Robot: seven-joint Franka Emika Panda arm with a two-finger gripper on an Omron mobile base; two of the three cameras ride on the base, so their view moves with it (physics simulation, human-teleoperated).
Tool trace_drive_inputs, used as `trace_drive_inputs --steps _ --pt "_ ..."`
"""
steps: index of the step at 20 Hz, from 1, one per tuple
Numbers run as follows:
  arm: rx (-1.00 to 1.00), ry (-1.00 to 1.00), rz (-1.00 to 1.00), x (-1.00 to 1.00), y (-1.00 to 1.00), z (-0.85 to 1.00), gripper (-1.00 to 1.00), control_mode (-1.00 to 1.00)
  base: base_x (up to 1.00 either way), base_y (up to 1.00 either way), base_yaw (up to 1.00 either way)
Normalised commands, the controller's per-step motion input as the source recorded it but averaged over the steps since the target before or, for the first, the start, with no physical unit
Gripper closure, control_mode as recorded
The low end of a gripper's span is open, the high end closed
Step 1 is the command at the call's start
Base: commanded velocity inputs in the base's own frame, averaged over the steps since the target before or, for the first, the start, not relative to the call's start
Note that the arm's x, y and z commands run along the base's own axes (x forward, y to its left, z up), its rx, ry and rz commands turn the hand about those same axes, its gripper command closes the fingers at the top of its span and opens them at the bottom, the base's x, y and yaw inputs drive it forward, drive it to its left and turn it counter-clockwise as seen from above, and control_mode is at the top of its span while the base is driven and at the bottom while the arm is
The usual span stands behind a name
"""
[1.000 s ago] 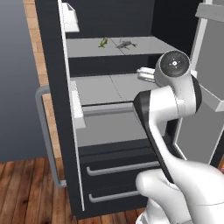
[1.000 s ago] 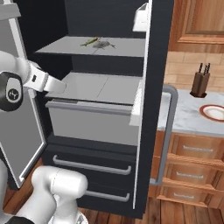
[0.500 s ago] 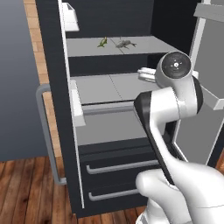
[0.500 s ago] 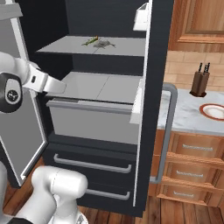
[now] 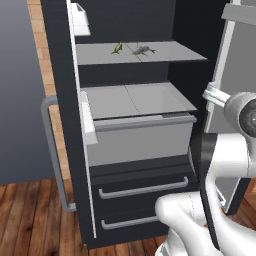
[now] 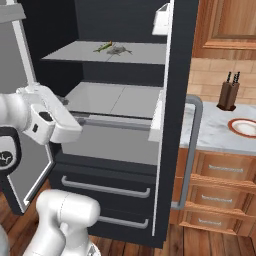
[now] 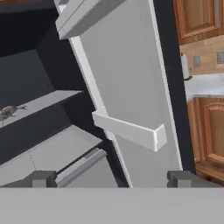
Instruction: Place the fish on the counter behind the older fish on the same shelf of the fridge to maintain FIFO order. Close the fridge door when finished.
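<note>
change: I'm seeing the arm pulling back from the shelf [image 5: 165,52]
fish [image 5: 118,47]: lying beside older fish [image 5: 142,49]
jaws: released, empty
next: backing away, leaving fridge [image 6: 175,150] door open

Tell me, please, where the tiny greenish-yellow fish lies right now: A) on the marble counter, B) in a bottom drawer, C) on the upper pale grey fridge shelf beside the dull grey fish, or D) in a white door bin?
C: the tiny greenish-yellow fish lies on the upper pale grey fridge shelf, just beside the dull grey fish, as the right base view also shows.
</note>
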Motion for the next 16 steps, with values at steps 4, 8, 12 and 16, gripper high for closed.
trace_drive_inputs --steps 4,8,12,16 --pt "0.24 0.0 -0.2 -0.68 -1.0 -0.05 -1.0 -1.0 0.0 0.0 0.0" --pt "0.21 -0.05 -0.11 -0.2 -1.0 -0.28 -1.0 -1.0 0.0 0.0 0.0" --pt "0.19 -0.11 -0.02 -0.01 -1.0 -0.17 -1.0 -1.0 0.0 0.0 0.0" --pt "0.21 -0.14 0.0 0.0 -1.0 -0.21 -1.0 -1.0 0.0 0.0 0.0"
